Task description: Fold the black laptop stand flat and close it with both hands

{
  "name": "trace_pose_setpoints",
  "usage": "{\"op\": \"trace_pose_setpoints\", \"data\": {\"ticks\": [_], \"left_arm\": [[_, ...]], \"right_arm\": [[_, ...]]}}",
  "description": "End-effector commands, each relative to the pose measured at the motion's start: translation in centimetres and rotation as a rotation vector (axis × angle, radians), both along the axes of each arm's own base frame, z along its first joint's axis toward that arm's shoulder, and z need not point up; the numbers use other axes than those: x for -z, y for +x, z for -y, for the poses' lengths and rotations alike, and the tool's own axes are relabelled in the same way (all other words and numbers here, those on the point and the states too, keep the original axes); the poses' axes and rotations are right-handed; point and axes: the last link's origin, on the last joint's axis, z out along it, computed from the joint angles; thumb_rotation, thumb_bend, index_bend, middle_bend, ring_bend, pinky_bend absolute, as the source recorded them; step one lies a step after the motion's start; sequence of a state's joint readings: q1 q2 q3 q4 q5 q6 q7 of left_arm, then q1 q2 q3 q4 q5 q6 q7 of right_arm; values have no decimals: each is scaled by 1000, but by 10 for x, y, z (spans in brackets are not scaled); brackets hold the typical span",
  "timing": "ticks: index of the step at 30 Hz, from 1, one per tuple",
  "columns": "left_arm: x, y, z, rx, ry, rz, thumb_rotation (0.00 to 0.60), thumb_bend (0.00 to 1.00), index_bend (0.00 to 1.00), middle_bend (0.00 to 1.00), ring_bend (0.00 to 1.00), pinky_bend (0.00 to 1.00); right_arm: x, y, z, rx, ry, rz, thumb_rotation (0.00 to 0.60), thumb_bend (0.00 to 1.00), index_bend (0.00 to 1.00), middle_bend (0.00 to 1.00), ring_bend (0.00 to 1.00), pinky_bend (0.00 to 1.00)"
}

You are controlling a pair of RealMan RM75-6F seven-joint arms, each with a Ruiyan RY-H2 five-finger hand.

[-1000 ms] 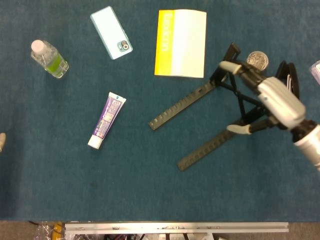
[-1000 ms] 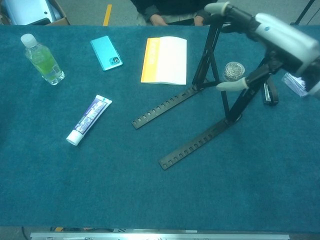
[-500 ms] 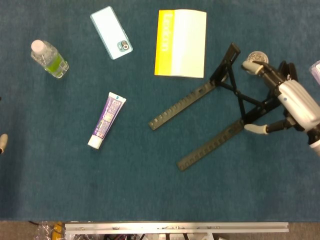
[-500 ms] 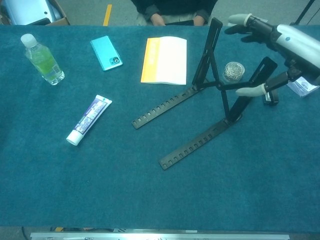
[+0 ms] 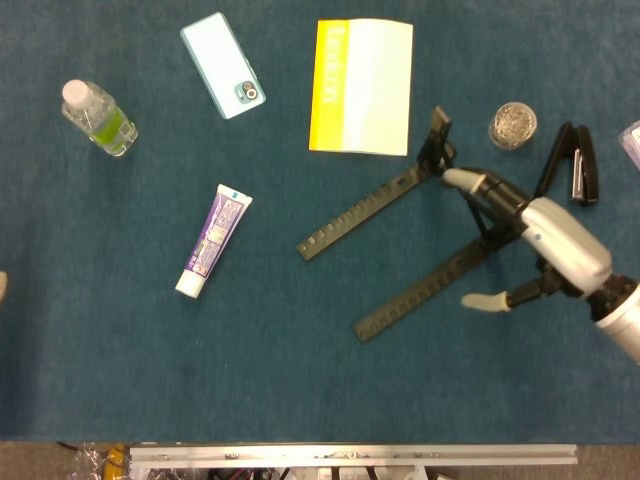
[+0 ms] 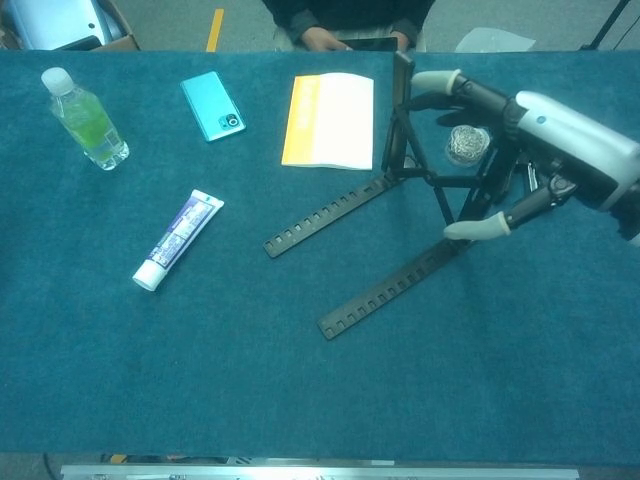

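Note:
The black laptop stand lies right of centre, its two notched rails flat on the cloth and running down-left. Its left upright still stands, leaning a little left. My right hand lies over the stand's right upright with its fingers apart. One finger reaches toward the top of the left upright, and the thumb hangs just above the near rail. The right upright is mostly hidden under the palm. Of my left hand only a pale tip shows at the left edge of the head view.
Behind the stand lie a yellow-and-white booklet, a small jar and a black stapler. Further left are a phone, a bottle and a toothpaste tube. A dark teal cloth covers the table.
My right hand pulled off to the right, then came back lower over the right upright. The tops of both uprights have swung left toward the rails.

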State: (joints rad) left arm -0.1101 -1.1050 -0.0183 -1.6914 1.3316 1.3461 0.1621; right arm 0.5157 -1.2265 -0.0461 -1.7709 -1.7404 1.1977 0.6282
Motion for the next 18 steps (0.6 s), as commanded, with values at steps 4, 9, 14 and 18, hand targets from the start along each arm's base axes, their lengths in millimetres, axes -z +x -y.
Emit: {"op": "trace_pose_setpoints", "data": {"ticks": [4,9,14,18], "left_arm": [[1,-1,0,3,-1,4,600,324,114,155,159,181],[-2,-1,-1,7,11,4,600,325,114,154,157,181],[-7,-1,-1,13,27,2,600,325,115,149,136,175],[-9,-2,1,10,31,4,600,325,114,149,133,163]], "right_arm": [[15,26,-8,-58,105,43,600,0,0,122,0,91],[27,44,-13,-102,174,70,600,0,0,122,0,91],[33,47,-9,-127,157,42,600,0,0,122,0,91],[46,34,-6,-170,118,-106,600,0,0,122,0,91]]}}
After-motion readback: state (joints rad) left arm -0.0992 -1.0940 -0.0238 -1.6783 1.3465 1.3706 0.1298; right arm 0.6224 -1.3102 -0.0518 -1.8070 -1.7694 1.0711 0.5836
